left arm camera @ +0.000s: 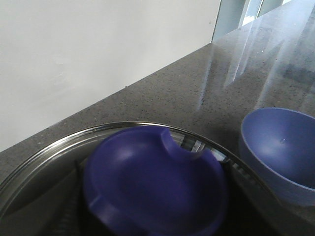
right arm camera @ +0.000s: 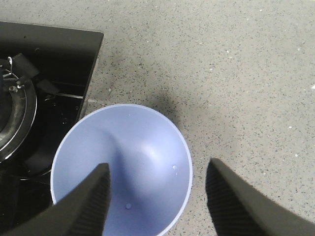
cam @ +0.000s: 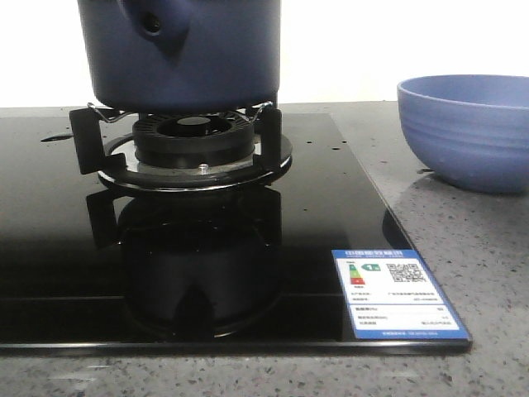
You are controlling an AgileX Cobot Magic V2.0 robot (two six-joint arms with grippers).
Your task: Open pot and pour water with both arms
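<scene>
The dark navy pot (cam: 207,58) stands on the burner (cam: 194,136), its side knob (cam: 157,25) facing me and its top cut off by the frame. In the left wrist view a glass lid (left arm camera: 59,147) with a dark blue knob (left arm camera: 152,182) fills the lower part, blurred by closeness. My left gripper (left arm camera: 155,206) sits round that knob, with dark ribbed fingers (left arm camera: 74,201) showing against its sides. My right gripper (right arm camera: 158,196) is open and empty above the periwinkle bowl (right arm camera: 142,147). No gripper shows in the front view.
The black glass hob (cam: 66,248) carries a blue label (cam: 397,294) at its front right corner. The bowl (cam: 467,128) stands on the grey speckled counter (cam: 463,265) right of the hob and also shows in the left wrist view (left arm camera: 280,147). A white wall runs behind.
</scene>
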